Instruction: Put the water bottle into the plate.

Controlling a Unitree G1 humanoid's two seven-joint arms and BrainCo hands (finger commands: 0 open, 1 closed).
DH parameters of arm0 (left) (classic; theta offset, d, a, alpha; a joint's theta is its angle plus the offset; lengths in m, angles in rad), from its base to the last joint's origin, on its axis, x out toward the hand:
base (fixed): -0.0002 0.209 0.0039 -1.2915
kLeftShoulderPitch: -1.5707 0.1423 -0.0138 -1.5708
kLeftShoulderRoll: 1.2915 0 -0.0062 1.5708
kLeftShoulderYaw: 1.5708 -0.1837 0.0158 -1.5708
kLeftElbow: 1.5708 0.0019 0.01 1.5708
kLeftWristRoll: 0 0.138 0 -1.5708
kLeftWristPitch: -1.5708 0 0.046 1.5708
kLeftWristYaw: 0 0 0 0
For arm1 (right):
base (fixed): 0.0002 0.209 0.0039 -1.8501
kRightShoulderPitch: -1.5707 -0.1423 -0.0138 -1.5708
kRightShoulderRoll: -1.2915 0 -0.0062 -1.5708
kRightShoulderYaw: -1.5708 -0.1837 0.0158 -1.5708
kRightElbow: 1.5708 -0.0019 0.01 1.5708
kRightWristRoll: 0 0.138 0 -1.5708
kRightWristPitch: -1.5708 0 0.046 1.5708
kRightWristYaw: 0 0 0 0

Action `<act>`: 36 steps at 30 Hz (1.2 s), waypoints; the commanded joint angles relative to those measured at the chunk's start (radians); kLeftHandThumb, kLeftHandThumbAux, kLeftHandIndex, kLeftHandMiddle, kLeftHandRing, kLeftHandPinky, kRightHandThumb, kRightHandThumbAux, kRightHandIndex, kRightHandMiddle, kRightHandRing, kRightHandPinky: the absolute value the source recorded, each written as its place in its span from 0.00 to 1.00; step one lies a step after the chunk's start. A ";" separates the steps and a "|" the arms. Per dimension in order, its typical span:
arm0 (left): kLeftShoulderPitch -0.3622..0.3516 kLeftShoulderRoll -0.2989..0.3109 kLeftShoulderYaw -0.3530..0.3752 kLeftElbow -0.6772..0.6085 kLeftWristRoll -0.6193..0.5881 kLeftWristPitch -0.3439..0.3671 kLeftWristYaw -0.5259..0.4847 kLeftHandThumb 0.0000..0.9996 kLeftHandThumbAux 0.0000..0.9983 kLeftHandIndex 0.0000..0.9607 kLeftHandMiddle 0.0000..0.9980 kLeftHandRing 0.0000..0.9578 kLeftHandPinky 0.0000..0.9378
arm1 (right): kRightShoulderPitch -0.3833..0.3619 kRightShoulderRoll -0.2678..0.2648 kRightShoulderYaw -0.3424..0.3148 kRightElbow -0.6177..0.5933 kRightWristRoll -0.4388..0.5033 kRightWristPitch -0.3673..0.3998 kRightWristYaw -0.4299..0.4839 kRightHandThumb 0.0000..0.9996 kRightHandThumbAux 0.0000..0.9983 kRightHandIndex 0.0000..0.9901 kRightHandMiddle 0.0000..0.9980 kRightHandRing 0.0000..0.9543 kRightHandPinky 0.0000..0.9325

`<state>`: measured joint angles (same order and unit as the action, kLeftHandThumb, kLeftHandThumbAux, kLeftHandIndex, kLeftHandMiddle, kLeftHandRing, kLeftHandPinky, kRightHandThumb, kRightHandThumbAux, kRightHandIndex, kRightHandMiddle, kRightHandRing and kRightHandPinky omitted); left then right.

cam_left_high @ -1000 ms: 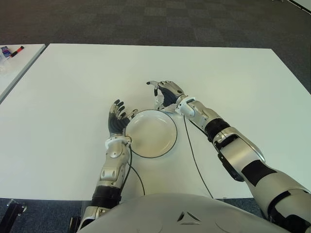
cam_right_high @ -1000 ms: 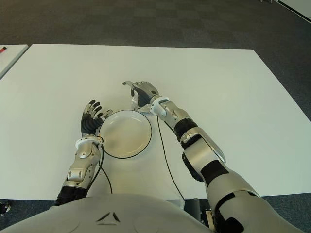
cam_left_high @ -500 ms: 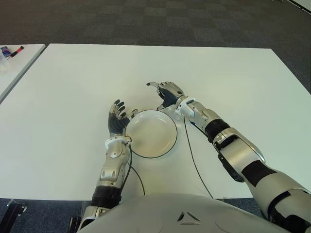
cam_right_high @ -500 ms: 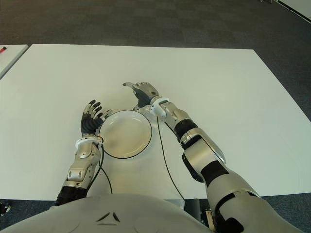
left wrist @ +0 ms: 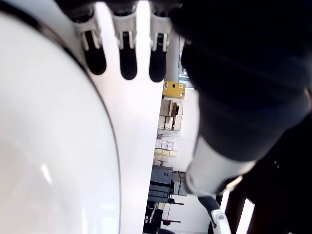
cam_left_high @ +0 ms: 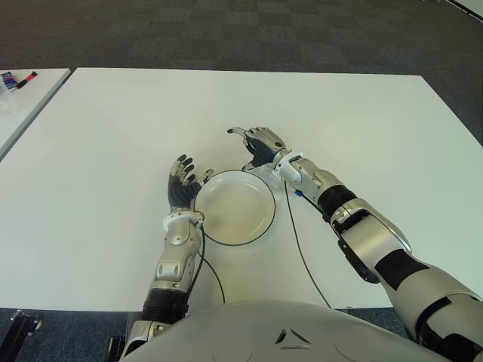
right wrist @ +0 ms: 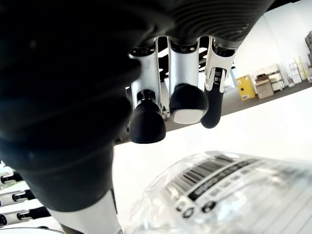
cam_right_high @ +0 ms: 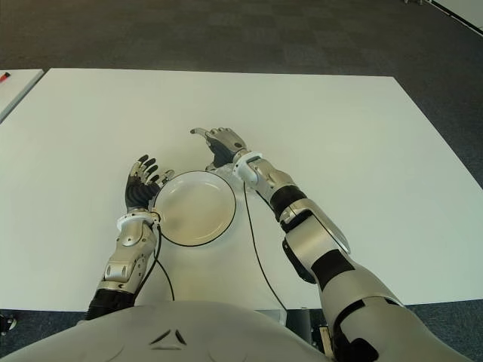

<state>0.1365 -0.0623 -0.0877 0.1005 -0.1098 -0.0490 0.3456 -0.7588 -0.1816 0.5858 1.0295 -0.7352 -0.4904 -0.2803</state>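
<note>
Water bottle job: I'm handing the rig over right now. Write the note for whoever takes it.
Left hand: open, holding nothing, at the left rim of the plate.
Right hand: mostly closed, just beyond the plate's far right rim; its wrist view shows the fingers above the water bottle, not closed on it.
Bottle: clear plastic, under the right hand, barely visible from the head.
Done: nothing in the plate yet.
Left: grasp the bottle, carry it over the plate, set it down, release.

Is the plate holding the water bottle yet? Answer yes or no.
No: the plate is bare inside, and the water bottle lies under the right hand.
</note>
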 commanded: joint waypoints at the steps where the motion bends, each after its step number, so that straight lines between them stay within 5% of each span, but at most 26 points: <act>1: 0.012 -0.081 -0.002 0.000 -0.004 0.017 -0.002 0.08 0.90 0.15 0.17 0.16 0.18 | 0.006 0.001 0.005 0.016 -0.003 -0.014 -0.010 0.69 0.95 0.13 0.85 0.93 0.96; 21: 0.012 -0.081 0.002 0.000 -0.007 0.017 -0.001 0.09 0.91 0.15 0.17 0.16 0.18 | 0.006 0.002 0.013 0.023 -0.026 -0.002 -0.052 0.63 0.97 0.12 0.81 0.92 0.95; 23: 0.012 -0.080 0.002 0.000 -0.007 0.016 -0.002 0.09 0.91 0.15 0.17 0.16 0.18 | 0.007 0.003 0.014 0.022 -0.028 0.003 -0.059 0.64 0.97 0.12 0.76 0.91 0.94; 25: 0.012 -0.080 0.002 0.001 -0.007 0.015 -0.003 0.09 0.91 0.15 0.17 0.16 0.18 | 0.008 0.004 0.014 0.022 -0.028 0.007 -0.062 0.65 0.97 0.12 0.47 0.89 0.93; 28: 0.011 -0.078 0.002 0.001 -0.007 0.015 -0.003 0.08 0.91 0.15 0.18 0.16 0.19 | 0.010 0.006 0.012 0.022 -0.024 0.013 -0.064 0.65 0.98 0.11 0.26 0.87 0.93; 36: 0.009 -0.074 0.003 0.003 -0.005 0.019 -0.005 0.08 0.90 0.15 0.18 0.16 0.18 | 0.014 0.008 0.002 0.022 -0.010 0.021 -0.062 0.62 1.00 0.08 0.09 0.85 0.93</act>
<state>0.1374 -0.0620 -0.0858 0.0995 -0.1119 -0.0471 0.3454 -0.7559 -0.1748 0.5893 1.0469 -0.7470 -0.4812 -0.3435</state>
